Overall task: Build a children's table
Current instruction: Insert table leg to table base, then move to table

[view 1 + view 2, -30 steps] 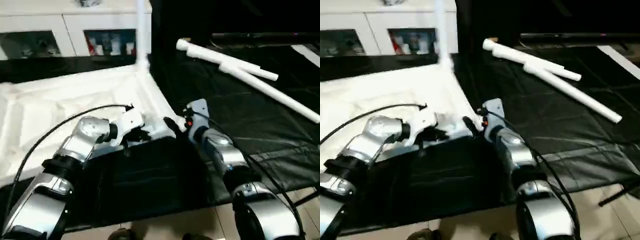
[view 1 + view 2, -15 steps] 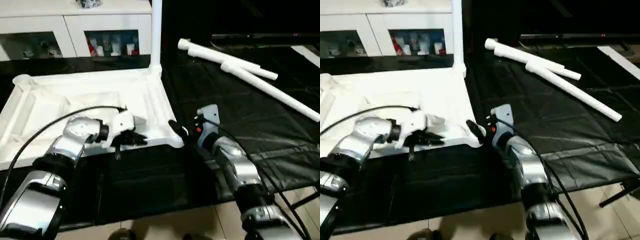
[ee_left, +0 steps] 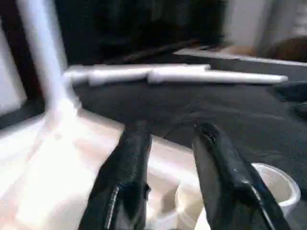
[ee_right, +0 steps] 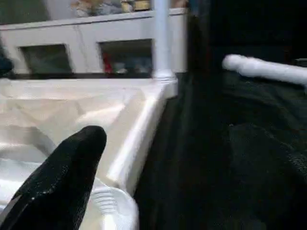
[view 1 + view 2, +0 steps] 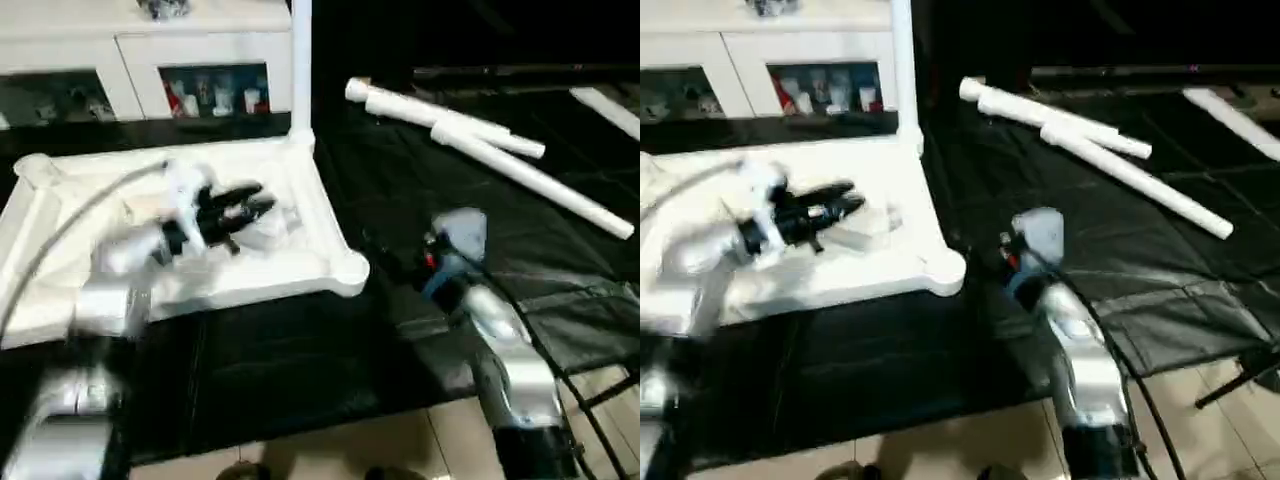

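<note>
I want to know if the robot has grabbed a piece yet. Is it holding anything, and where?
Nothing is held. The left gripper is open above the upside-down white plastic tabletop. The right gripper is open and holds nothing either.

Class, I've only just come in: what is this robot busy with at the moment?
A humanoid robot is building a white plastic children's table. The ribbed rectangular top lies upside down on black sheeting, one leg upright in a far corner socket. Loose white tubular legs wait alongside. The left gripper hovers open over the top; the right gripper is beside its near corner.
</note>
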